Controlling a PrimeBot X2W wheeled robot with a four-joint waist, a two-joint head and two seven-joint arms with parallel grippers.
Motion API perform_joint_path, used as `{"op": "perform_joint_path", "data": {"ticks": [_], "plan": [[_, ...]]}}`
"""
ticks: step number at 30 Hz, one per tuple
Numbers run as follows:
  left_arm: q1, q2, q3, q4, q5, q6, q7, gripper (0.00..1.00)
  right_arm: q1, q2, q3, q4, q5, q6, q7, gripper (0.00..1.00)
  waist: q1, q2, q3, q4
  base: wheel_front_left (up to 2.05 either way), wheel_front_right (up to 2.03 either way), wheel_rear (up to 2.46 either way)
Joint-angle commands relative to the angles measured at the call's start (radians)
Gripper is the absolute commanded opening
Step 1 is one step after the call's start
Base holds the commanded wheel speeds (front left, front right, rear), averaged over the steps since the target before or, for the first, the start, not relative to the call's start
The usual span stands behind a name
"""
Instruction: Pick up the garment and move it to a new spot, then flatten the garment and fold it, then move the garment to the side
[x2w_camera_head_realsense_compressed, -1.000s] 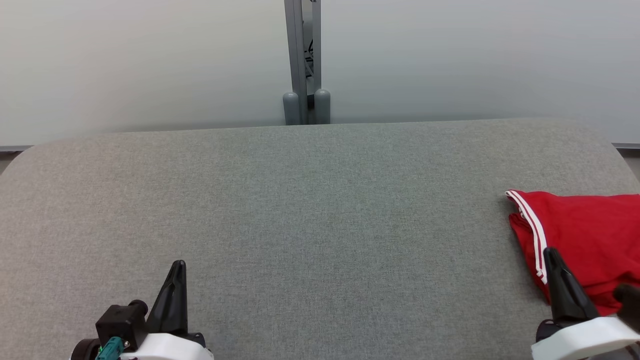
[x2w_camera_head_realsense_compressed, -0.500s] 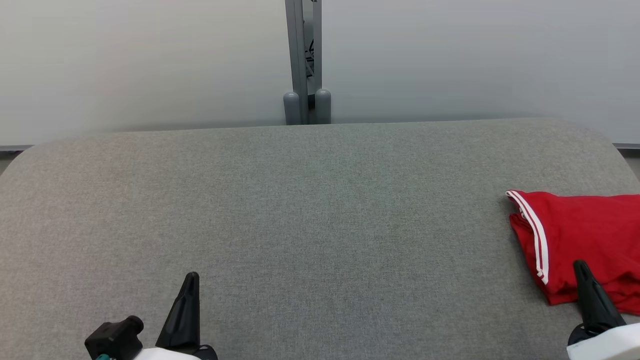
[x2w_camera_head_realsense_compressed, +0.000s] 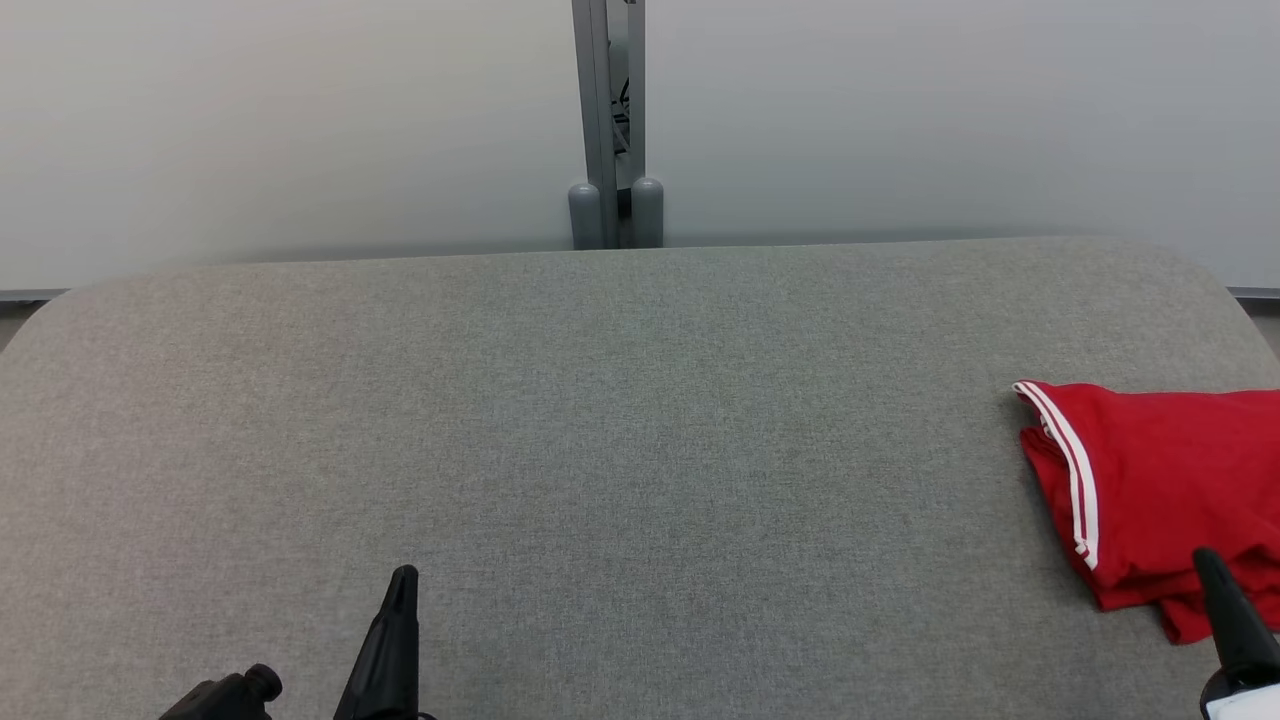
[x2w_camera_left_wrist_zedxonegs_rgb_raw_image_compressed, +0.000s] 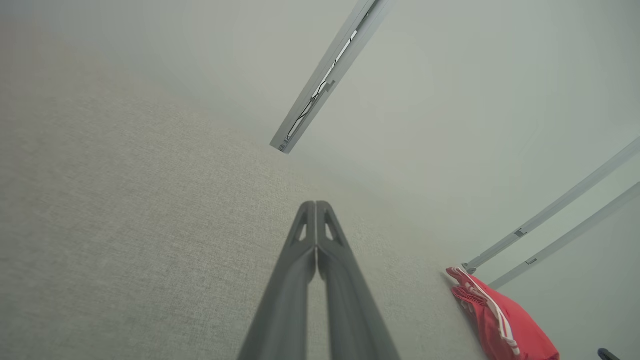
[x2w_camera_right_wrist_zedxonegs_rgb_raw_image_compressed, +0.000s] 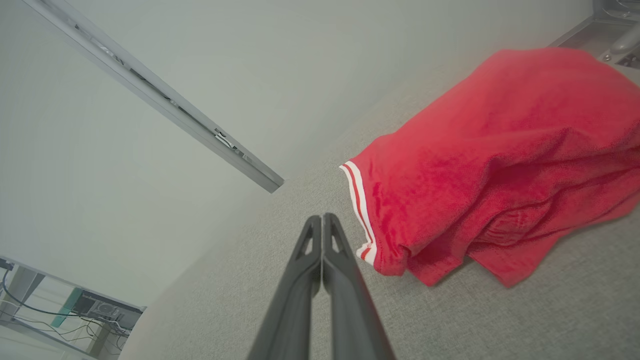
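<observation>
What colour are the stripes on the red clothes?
White. The stripes show best in the right wrist view.

Matt grey woven cloth table (x2w_camera_head_realsense_compressed: 640, 420), soft red cloth garment (x2w_camera_head_realsense_compressed: 1160, 480), smooth grey metal post (x2w_camera_head_realsense_compressed: 607, 120)

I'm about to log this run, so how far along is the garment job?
Done, it seems: the red garment lies folded at the right side of the table. In hand: nothing; left gripper and right gripper are shut and empty. Left: apparently nothing, unless the loose lower edge needs tidying.
</observation>
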Motion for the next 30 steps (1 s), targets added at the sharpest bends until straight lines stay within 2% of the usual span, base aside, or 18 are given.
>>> {"op": "perform_joint_path", "data": {"ticks": [1, 30], "plan": [[-0.001, 0.000, 0.002, -0.024, -0.027, -0.011, -0.007, 0.00, -0.003, -0.014, -0.014, -0.009, 0.039, 0.000, 0.016, 0.00, 0.0000, 0.0000, 0.000, 0.000, 0.00, 0.00, 0.00], [0.086, -0.037, -0.018, -0.110, -0.305, -0.086, -0.025, 0.00, 0.022, -0.021, -0.159, 0.006, 0.394, 0.000, 0.200, 0.00, 0.0000, 0.0000, 0.000, 0.004, 0.00, 0.00, 0.00]]}}
